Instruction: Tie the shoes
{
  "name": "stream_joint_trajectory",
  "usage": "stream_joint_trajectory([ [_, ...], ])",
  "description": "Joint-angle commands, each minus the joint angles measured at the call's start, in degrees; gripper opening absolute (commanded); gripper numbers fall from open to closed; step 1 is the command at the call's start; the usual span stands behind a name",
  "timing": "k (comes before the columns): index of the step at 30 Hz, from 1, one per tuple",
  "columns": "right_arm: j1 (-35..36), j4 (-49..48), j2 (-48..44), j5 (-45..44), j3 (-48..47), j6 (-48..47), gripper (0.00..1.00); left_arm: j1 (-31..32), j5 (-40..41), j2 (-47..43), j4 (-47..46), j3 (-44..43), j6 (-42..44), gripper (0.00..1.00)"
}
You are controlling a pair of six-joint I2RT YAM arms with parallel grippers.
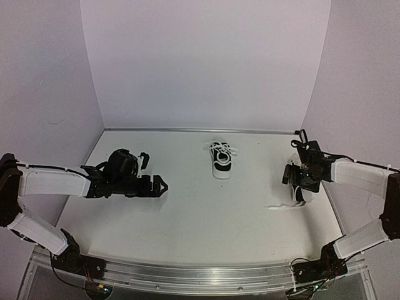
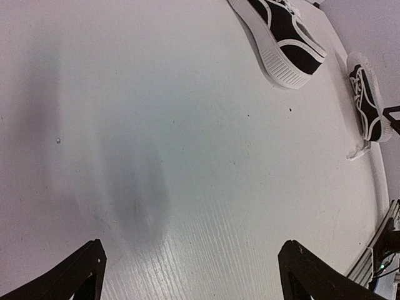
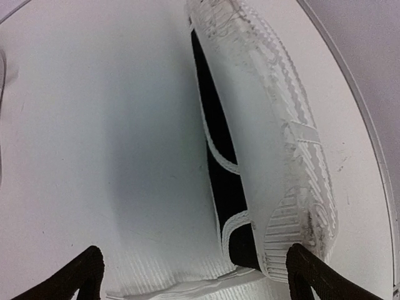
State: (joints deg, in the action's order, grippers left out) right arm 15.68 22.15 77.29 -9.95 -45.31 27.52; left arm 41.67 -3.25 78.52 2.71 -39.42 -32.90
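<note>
One of the shoes (image 1: 220, 161), black with a white sole and white laces, stands upright at the middle of the table and shows at the top of the left wrist view (image 2: 284, 37). The other shoe (image 3: 269, 125) lies on its side at the right, its white sole turned towards the right wrist camera. A loose white lace (image 1: 281, 205) trails from it. My right gripper (image 1: 300, 185) hangs over its heel, open, with the heel beside the right finger (image 3: 312, 281). My left gripper (image 1: 159, 185) stands open over bare table, left of the middle shoe.
White walls close in the table at the back and both sides. A metal rail (image 1: 187, 275) runs along the front edge by the arm bases. The side-lying shoe (image 2: 365, 94) rests close to the table's right edge (image 3: 375, 156).
</note>
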Motion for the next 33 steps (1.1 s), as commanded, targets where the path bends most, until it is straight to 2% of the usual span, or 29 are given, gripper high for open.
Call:
stream_joint_trajectory([
  [1, -3.9, 1.9, -1.7, -1.4, 1.2, -2.3, 0.98, 0.0, 0.4, -0.3, -0.9, -2.0, 2.0, 1.00],
  [7, -5.2, 5.0, 3.5, -6.9, -4.4, -7.5, 0.98, 0.1, 0.3, -0.5, -0.9, -2.2, 2.6, 1.00],
  [11, -5.9, 7.0, 10.8, -6.5, -9.5, -10.2, 0.98, 0.0, 0.4, -0.5, -1.0, -2.3, 2.8, 1.00],
  [19, -6.1, 9.0, 19.9, -17.4, -13.6, -10.9, 0.98, 0.0, -0.3, -0.9, -0.6, -3.4, 3.3, 1.00],
  [23, -6.0, 10.3, 22.2, -21.7, -14.9, -11.1, 0.93, 0.0, -1.1, -0.8, -0.6, -4.4, 3.5, 1.00],
  [27, -6.1, 11.6, 22.9, -25.3, -16.2, -11.3, 0.76, 0.0, -1.7, -0.2, -0.6, -5.4, 3.8, 1.00],
  [32, -6.0, 12.4, 21.1, -27.4, -17.3, -12.5, 0.44, 0.0, -1.5, -0.2, -0.4, -5.8, 4.0, 1.00],
  [33, -6.0, 12.5, 20.5, -27.0, -17.7, -12.7, 0.32, 0.0, -1.4, -0.2, -0.3, -5.7, 4.0, 1.00],
])
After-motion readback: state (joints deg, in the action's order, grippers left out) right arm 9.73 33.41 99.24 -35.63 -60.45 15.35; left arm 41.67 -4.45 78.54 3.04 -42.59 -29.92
